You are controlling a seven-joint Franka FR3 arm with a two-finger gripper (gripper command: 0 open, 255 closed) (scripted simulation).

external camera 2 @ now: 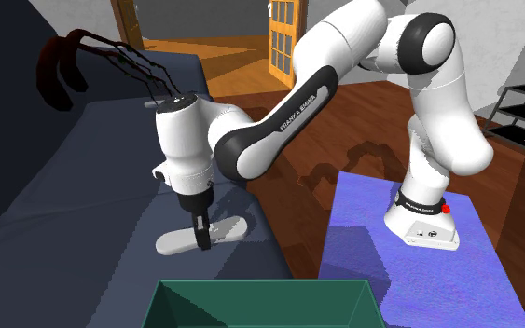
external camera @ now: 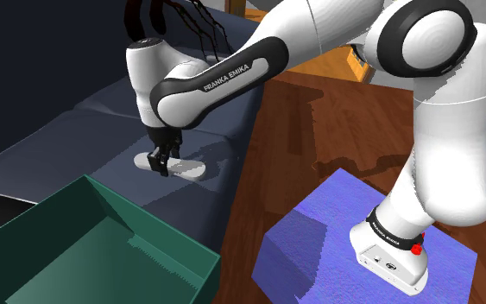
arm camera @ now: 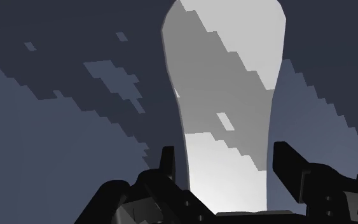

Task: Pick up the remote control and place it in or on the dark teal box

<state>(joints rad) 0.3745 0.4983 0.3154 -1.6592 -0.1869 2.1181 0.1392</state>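
We see the gripper (external camera: 161, 164) lowered straight down onto the seat of a dark blue sofa (external camera: 103, 121), with its jaws spread. The remote control (external camera: 187, 167), drawn plain white-grey, lies flat on that seat cushion, near its front edge. In the wrist view, the remote control (arm camera: 225, 95) runs lengthwise away from the gripper (arm camera: 227, 153), its narrower middle lying between the two black fingers (arm camera: 292, 168). One finger stands on each long side. A thin dark gap shows beside one finger, while the other stands just beside the edge. We cannot tell whether it touches.

In the second exterior view, the gripper (external camera 2: 200, 240) straddles the remote control (external camera 2: 232, 226) across its middle. The dark teal box (external camera 2: 265, 307) stands open-topped nearer the camera. In the shoulder view, the dark teal box (external camera: 150, 216) sits near the remote, towards the lower left.
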